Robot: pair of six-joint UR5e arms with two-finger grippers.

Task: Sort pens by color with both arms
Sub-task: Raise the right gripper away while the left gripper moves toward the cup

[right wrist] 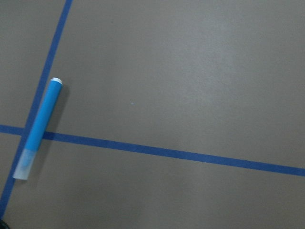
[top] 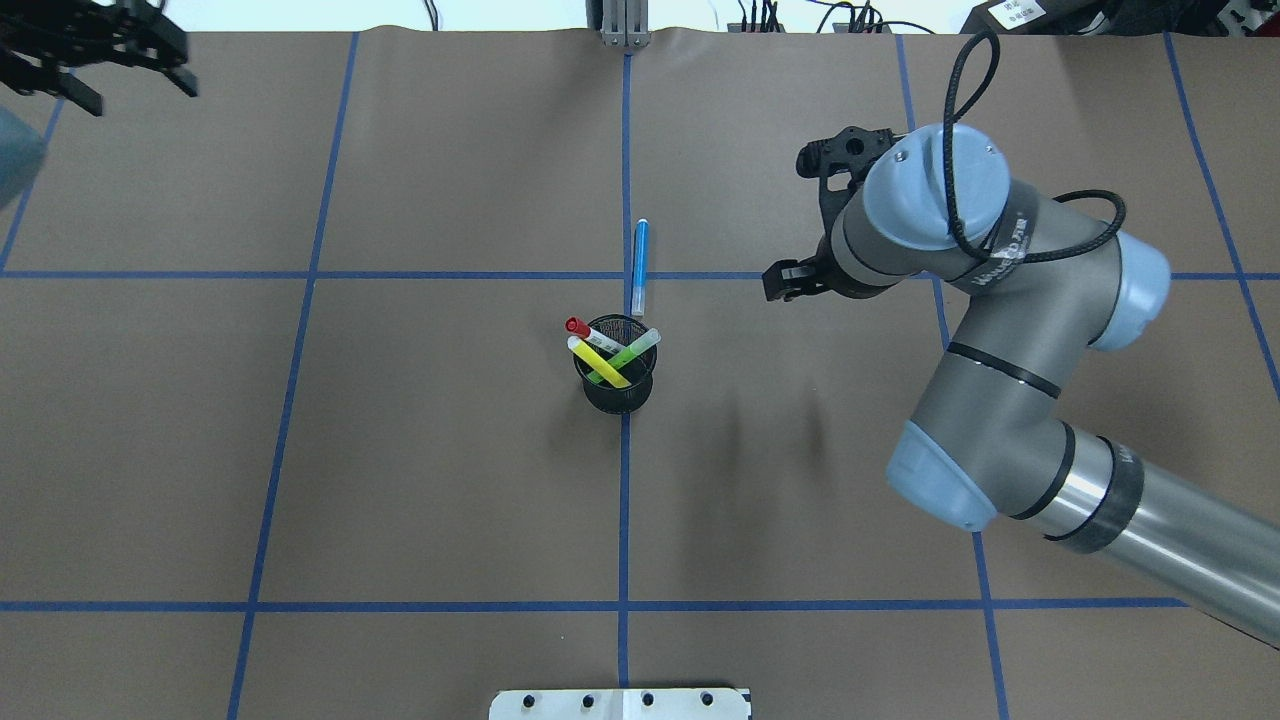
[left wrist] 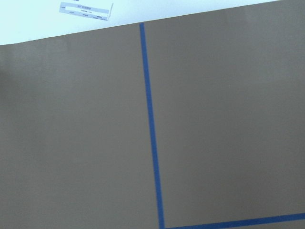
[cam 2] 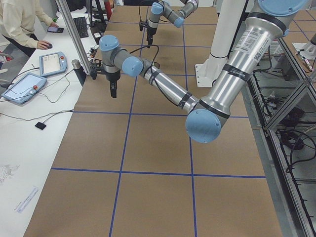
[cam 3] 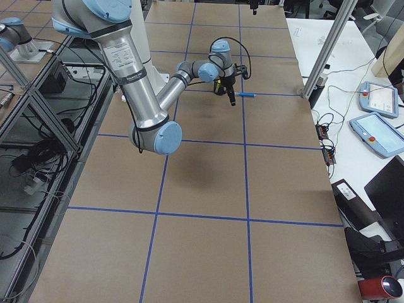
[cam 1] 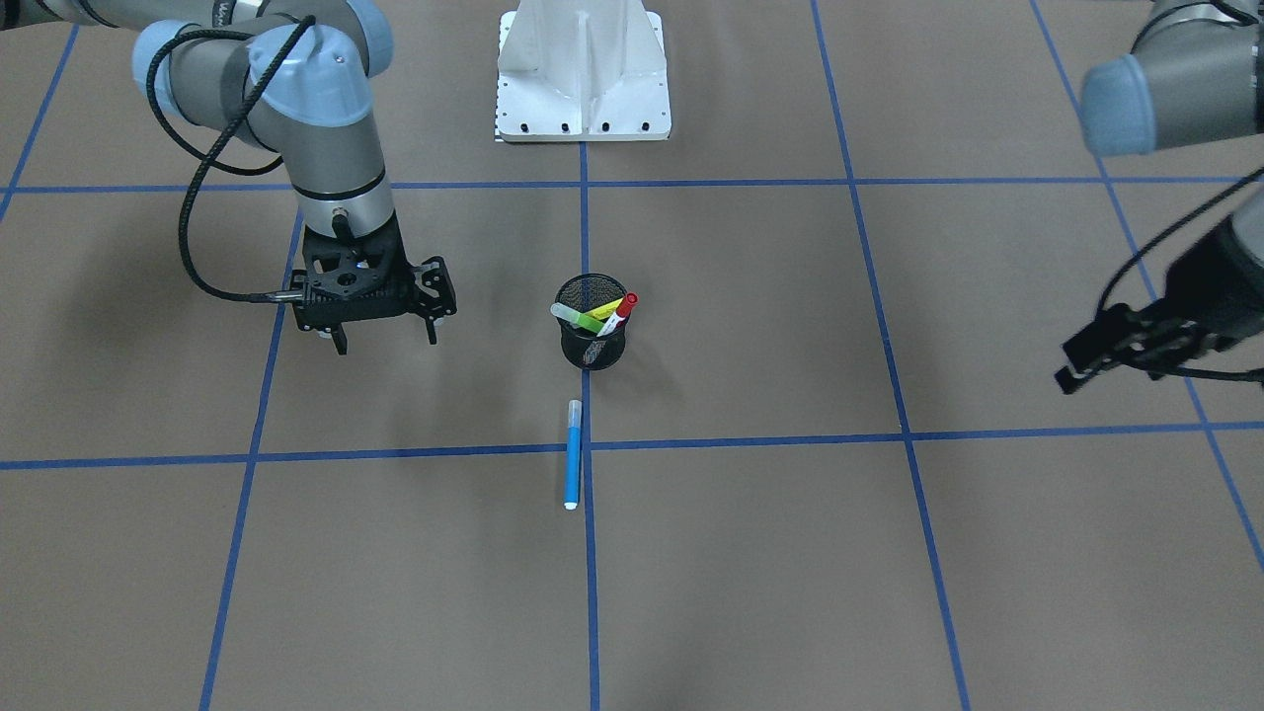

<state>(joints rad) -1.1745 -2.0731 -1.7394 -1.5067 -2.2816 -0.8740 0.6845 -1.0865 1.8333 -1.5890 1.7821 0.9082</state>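
Observation:
A blue pen lies flat on the brown table, along a blue tape line just beyond the black mesh cup. In the cup stand a yellow pen, a green pen and a white-barrelled pen with a red cap. My right gripper hangs open and empty above the table, to the cup's side on the robot's right. My left gripper is open and empty near the table's far left corner, far from the pens.
The white pedestal stands at the robot's side of the table. Blue tape lines grid the brown surface. A person sits at a side bench with tablets beyond the table's far edge.

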